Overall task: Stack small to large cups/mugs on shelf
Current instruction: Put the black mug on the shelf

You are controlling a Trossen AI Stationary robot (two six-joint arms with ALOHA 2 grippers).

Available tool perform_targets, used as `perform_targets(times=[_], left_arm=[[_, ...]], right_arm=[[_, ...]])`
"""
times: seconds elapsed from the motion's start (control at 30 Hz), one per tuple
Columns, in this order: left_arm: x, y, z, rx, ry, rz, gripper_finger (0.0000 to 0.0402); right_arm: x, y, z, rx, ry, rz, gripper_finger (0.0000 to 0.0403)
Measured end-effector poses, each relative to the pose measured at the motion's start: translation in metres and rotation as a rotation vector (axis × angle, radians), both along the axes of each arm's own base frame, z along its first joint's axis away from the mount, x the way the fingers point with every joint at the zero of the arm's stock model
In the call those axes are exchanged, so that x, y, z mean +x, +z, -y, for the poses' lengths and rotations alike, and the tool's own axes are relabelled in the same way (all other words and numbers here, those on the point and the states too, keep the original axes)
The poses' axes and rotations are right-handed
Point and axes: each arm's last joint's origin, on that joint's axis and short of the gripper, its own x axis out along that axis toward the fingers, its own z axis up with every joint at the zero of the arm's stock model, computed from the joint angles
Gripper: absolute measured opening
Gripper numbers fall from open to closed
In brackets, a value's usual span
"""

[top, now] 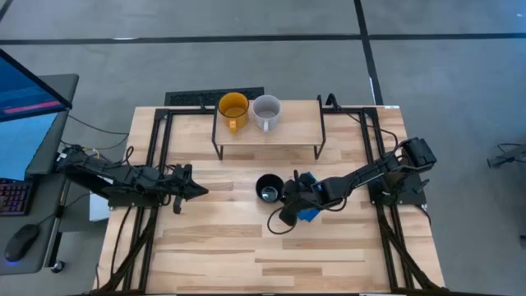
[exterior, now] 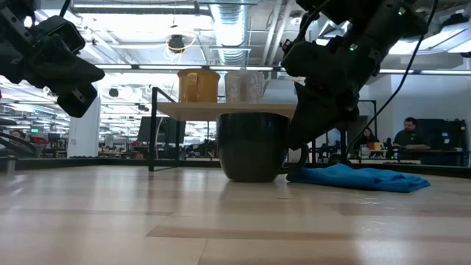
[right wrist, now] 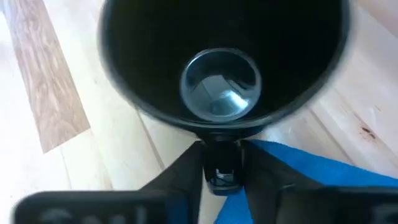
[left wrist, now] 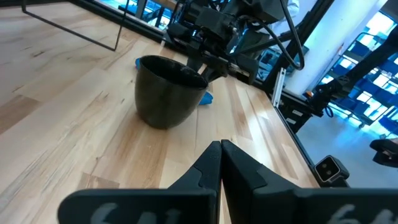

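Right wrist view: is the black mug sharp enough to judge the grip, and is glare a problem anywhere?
Right wrist view: the black mug has a smeared rim, yet the right gripper is visibly closing on its handle, with a bright reflection in the mug's bottom. Low view: ceiling lights backlight the mug into a silhouette. High view: evenly lit, no glare.

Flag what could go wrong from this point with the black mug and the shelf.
1. The right gripper is closing only on the black mug's handle, so the mug could swing or slip when lifted.
2. The yellow mug and white mug stand close together on the shelf; bringing the black mug in could knock one off.
3. The blue cloth beside the mug could snag.
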Motion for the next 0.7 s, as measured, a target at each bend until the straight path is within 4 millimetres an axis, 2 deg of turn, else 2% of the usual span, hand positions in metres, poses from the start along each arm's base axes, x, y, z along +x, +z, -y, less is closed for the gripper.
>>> perform_targets(times=[0.1,0.47,0.7], left_arm=[[0.000,0.000,0.000,0.001,0.000,-0.001,0.0000],[0.000,0.000,0.000,0.001,0.000,-0.002,0.0000],[0.000,0.000,0.000,0.001,0.000,-0.003,0.0000]], right_arm=[[0.000,0.000,0.000,0.001,0.000,-0.002,0.0078],[0.001,0.001,0.000,0.026,-0.033,0.004,0.0079],[0.012,0.022,-0.004,0.017,-0.011,0.004,0.0079]])
